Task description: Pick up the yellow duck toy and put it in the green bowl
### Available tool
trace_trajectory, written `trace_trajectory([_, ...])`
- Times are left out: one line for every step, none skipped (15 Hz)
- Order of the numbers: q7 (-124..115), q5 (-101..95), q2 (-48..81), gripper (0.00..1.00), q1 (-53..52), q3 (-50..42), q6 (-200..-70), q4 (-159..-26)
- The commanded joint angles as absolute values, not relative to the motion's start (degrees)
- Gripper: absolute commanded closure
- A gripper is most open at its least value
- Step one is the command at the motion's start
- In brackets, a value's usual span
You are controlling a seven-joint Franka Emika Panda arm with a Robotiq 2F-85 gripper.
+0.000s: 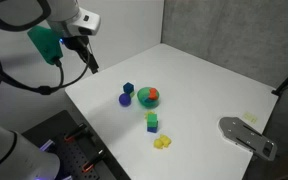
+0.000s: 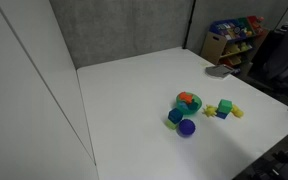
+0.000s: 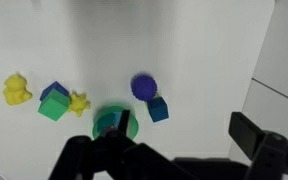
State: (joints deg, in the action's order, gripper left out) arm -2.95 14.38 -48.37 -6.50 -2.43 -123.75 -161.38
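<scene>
The yellow duck toy (image 3: pixel 17 90) lies on the white table at the end of the toy row; it shows in both exterior views (image 1: pixel 162 143) (image 2: pixel 236 111). The green bowl (image 1: pixel 142 96) (image 2: pixel 182 104) holds a red-orange thing. In the wrist view the bowl (image 3: pixel 133 126) is partly hidden behind my finger. My gripper (image 1: pixel 88 60) (image 3: pixel 174 150) is open and empty. It hangs high near the table's edge on my side, well away from the toys.
A green block on a blue one (image 3: pixel 53 102) and a second small yellow toy (image 3: pixel 79 102) lie between duck and bowl. A purple ball (image 3: pixel 143 86) and blue block (image 3: pixel 158 108) sit by the bowl. A grey plate (image 1: pixel 246 135) lies near the table edge.
</scene>
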Motion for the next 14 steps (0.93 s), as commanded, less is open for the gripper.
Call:
trace_trajectory([-2.44, 15.00, -48.31, 0.00, -5.73, -1.75, -123.40, -161.20])
trace_trajectory([-2.44, 15.00, -48.27, 0.00, -5.73, -1.75, -123.40, -161.20])
trace_trajectory([-2.88, 14.90, -47.63, 0.00, -5.63, -1.41, -123.60, -160.75])
trace_trajectory([-3.14, 14.94, -47.18, 0.00, -5.62, -1.23, -123.67, -160.36])
trace_trajectory([-3.88, 14.88, -46.44, 0.00, -5.38, -0.68, -124.33, -159.81])
trace_trajectory([-4.36, 14.78, -45.60, 0.00, -5.23, -0.21, -124.68, -159.13])
trace_trajectory([-4.98, 14.74, -44.38, 0.00, -5.05, 0.36, -124.94, -158.22])
trace_trajectory([-5.48, 14.64, -43.42, 0.00, -4.87, 0.96, -125.67, -157.68])
trace_trajectory([-6.28, 14.61, -41.84, 0.00, -4.73, 1.56, -126.51, -156.81])
trace_trajectory([-7.11, 14.51, -40.04, 0.00, -4.63, 2.26, -127.66, -156.02])
trace_trajectory([-7.97, 14.32, -38.03, 0.00, -4.46, 2.92, -129.06, -155.35])
trace_trajectory([-8.80, 14.11, -36.24, 0.00, -4.29, 3.51, -130.19, -154.76])
trace_trajectory([-9.90, 13.79, -34.28, 0.00, -3.99, 4.16, -131.32, -154.08])
trace_trajectory([-11.02, 13.37, -31.88, 0.00, -3.51, 4.75, -132.52, -153.32])
